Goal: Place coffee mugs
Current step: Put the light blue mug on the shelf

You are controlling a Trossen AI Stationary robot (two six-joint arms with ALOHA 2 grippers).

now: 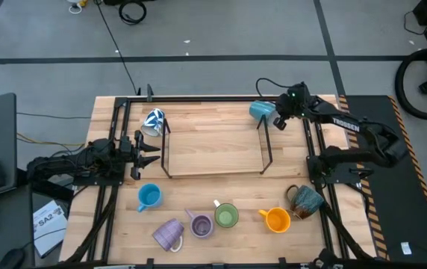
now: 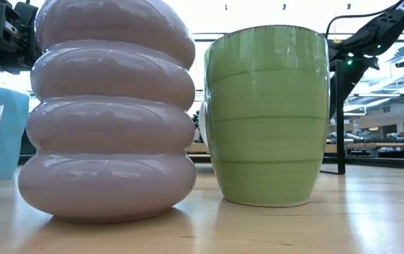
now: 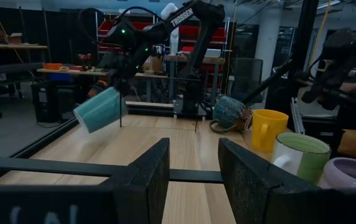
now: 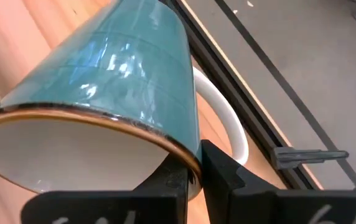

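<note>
Clearly the right gripper [image 1: 275, 119] had its jaws clamped on the rim of the pale teal mug [image 1: 261, 110], one finger inside the lip and one outside, as the right wrist view showed with the mug [image 4: 112, 74] tipped over so that its mouth faced back toward the wrist and its white handle [image 4: 224, 118] stood off to one side. From above, the mug hung at the far right corner of the black wire rack [image 1: 213, 173], just beside that end's upright, with its long axis lying roughly level and its base pointing away from the jaws toward the table's left. By my judgement the coming move turned on that tilt: the mug lay straight ahead of the jaws and would need lining up with the rack's rod before release. The white mug with blue pattern [image 1: 154, 121] sat tilted at the rack's far left corner. The left gripper [image 1: 148, 149] waited near the rack's left end, its fingers [image 3: 145, 180] parted and empty. The remaining mugs were along the near edge of the table [image 1: 213, 224]: bright blue [image 1: 149, 196], two lilac, green [image 1: 226, 216], orange [image 1: 277, 220] and dark glazed [image 1: 307, 200]
</note>
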